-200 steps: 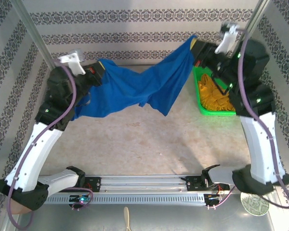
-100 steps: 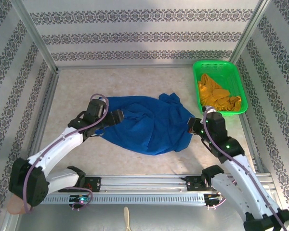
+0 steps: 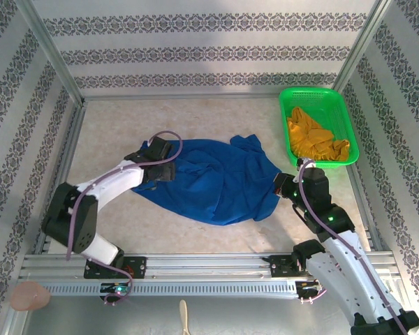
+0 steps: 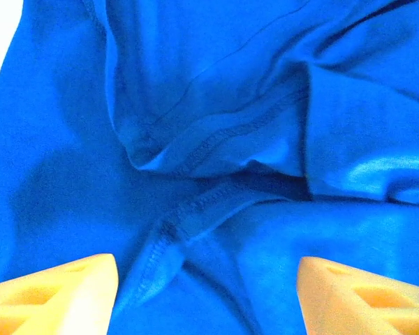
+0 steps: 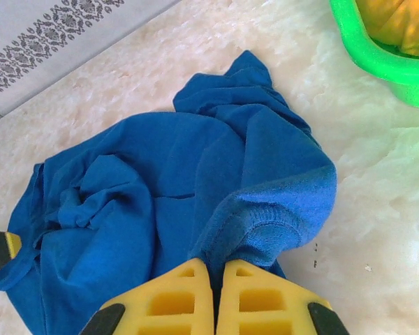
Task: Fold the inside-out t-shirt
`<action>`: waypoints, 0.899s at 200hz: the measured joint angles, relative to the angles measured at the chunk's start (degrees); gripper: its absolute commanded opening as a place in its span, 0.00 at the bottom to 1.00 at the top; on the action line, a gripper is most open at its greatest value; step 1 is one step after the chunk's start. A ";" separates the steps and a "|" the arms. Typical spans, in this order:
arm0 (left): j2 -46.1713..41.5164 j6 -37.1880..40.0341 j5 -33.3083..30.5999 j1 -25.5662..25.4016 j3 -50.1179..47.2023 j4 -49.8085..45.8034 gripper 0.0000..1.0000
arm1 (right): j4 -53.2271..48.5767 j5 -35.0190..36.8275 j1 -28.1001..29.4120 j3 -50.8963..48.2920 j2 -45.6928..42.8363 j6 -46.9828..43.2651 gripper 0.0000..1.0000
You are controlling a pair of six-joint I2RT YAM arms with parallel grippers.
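The royal-blue t-shirt (image 3: 216, 178) lies crumpled on the table's middle, seams showing. My left gripper (image 3: 169, 169) hovers over its left edge with yellow fingers (image 4: 63, 289) wide apart, open, stitched folds of the t-shirt (image 4: 209, 153) below. My right gripper (image 3: 279, 187) is at the shirt's right edge, shut on a ribbed hem fold of the t-shirt (image 5: 279, 209); its yellow pads (image 5: 174, 300) press together on the cloth. My right gripper (image 5: 218, 279) pinches the fabric low over the table.
A green basket (image 3: 314, 94) at the back right holds a mustard yellow-orange garment (image 3: 313, 139); the basket's rim (image 5: 370, 52) lies close to my right gripper. Patterned walls enclose the table on three sides. A metal rail (image 3: 209, 269) runs along the near edge.
The shirt, stretched in the air between both raised grippers a second ago, now lies on the table. The left gripper has let go and opened; the right arm has come down, still gripping.
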 measured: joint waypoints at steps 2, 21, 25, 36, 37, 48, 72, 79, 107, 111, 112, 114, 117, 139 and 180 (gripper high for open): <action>0.39 0.09 -0.20 0.00 0.20 -0.09 0.64 | 0.04 0.00 0.00 0.00 0.00 0.00 0.00; 4.72 2.36 -2.84 0.00 2.51 -1.07 0.62 | 0.35 -0.24 -0.31 0.00 0.09 0.00 0.00; 5.49 2.82 -3.32 0.00 2.91 -1.20 0.62 | 0.35 -0.26 -0.37 0.00 0.11 -0.02 0.00; 6.95 3.65 -4.22 0.00 3.50 -1.42 0.62 | 0.35 -0.33 -0.39 0.00 0.09 -0.02 0.00; 7.08 3.76 -4.28 0.00 3.56 -1.42 0.62 | 0.35 -0.35 -0.39 0.00 0.09 -0.02 0.00; 7.87 4.48 -4.92 0.00 3.76 -1.70 0.62 | 0.42 -0.59 -0.74 0.00 0.09 -0.02 0.00; 8.20 5.35 -5.60 -0.02 3.76 -2.25 0.61 | 0.52 -0.92 -1.31 0.00 0.09 -0.02 0.00; 8.22 5.51 -5.66 -0.02 3.76 -2.23 0.60 | 0.57 -1.25 -1.49 0.00 0.09 -0.02 0.00; 8.85 5.90 -5.79 -0.02 3.76 -2.19 0.51 | 0.70 -1.51 -1.88 0.00 0.09 -0.02 0.00; 9.20 5.86 -5.79 -0.02 3.76 -2.14 0.49 | 0.70 -1.57 -2.01 0.00 0.09 -0.02 0.00; 9.25 5.92 -5.79 -0.02 3.76 -2.16 0.48 | 0.70 -1.60 -2.03 0.00 0.09 -0.02 0.00; 9.40 6.08 -5.81 -0.02 3.76 -2.16 0.47 | 0.70 -1.66 -2.12 0.00 0.09 -0.02 0.00; 9.73 5.95 -5.79 -0.02 3.76 -2.14 0.45 | 0.70 -1.77 -2.14 0.00 0.09 -0.02 0.00; 12.98 6.45 -5.75 -0.02 4.44 -2.16 0.22 | 0.70 -2.05 -2.58 0.00 0.09 0.00 0.00; 15.82 8.57 -5.44 0.15 11.61 -4.31 0.00 | 0.46 -3.26 -3.39 1.05 1.36 -0.04 0.00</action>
